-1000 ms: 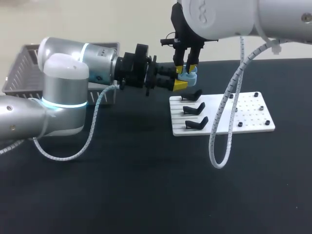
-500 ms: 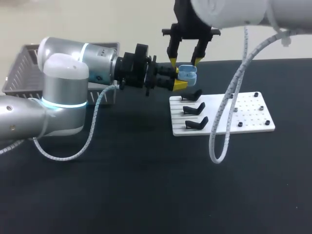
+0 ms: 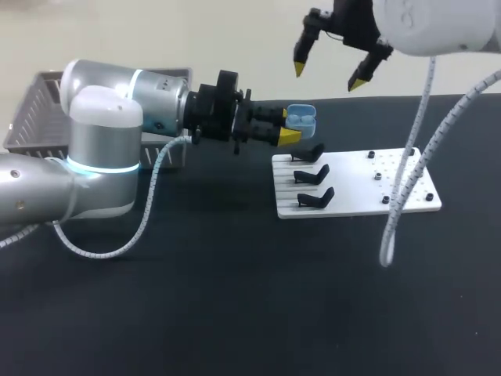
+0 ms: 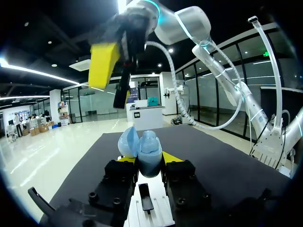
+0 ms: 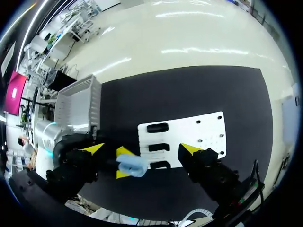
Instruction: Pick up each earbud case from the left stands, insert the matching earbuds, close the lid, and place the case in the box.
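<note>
Well left of the white stand board (image 3: 348, 197), the grey slatted basket (image 3: 35, 106) waits, by my judgement, as the box for finished cases. The left gripper (image 3: 287, 126) is clamped on the pale blue earbud case (image 3: 302, 118), holding it in the air just over the board's far left corner, above the black stands (image 3: 311, 175) — lid apparently up, offered for work from above. High over the board the right gripper (image 3: 329, 74) hangs with jaws spread wide and empty — probably to leave the lid room.
</note>
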Robot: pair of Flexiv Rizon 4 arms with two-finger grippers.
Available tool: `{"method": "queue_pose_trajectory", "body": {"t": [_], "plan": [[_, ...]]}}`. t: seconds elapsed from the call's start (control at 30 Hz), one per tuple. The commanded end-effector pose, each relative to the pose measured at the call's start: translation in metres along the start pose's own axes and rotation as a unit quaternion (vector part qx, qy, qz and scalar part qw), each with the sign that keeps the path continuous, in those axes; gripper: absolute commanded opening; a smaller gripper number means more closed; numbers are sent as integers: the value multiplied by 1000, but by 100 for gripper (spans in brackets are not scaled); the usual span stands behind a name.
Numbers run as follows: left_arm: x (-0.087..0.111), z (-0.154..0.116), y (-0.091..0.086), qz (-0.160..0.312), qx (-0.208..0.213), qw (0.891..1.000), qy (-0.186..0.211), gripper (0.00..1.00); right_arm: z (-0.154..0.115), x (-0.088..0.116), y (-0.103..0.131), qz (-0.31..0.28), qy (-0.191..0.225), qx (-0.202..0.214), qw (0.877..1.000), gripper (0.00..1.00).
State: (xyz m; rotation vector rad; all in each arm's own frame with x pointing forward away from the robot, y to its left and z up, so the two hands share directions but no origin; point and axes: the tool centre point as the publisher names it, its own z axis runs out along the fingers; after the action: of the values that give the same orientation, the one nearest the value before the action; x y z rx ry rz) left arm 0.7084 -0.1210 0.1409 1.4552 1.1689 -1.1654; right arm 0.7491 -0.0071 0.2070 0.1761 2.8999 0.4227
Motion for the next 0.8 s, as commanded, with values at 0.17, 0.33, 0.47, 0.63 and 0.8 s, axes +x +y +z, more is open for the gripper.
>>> {"method": "queue_pose_trajectory", "body": {"t": [0.17, 0.33, 0.47, 0.63, 0.8], "plan": [[0, 0, 0, 0, 0, 1000, 0, 0, 30, -16, -13, 26, 22, 23, 999, 100], [0, 0, 0, 0, 0, 1000, 0, 0, 41, -17, -21, 40, 39, 29, 998, 100], [0, 0, 0, 0, 0, 1000, 0, 0, 47, -13, -25, 42, 49, 39, 997, 100], [0, 0, 0, 0, 0, 1000, 0, 0, 48, -4, -30, 49, 62, 43, 996, 100], [0, 0, 0, 0, 0, 1000, 0, 0, 45, 8, -33, 51, 73, 49, 995, 100]]}}
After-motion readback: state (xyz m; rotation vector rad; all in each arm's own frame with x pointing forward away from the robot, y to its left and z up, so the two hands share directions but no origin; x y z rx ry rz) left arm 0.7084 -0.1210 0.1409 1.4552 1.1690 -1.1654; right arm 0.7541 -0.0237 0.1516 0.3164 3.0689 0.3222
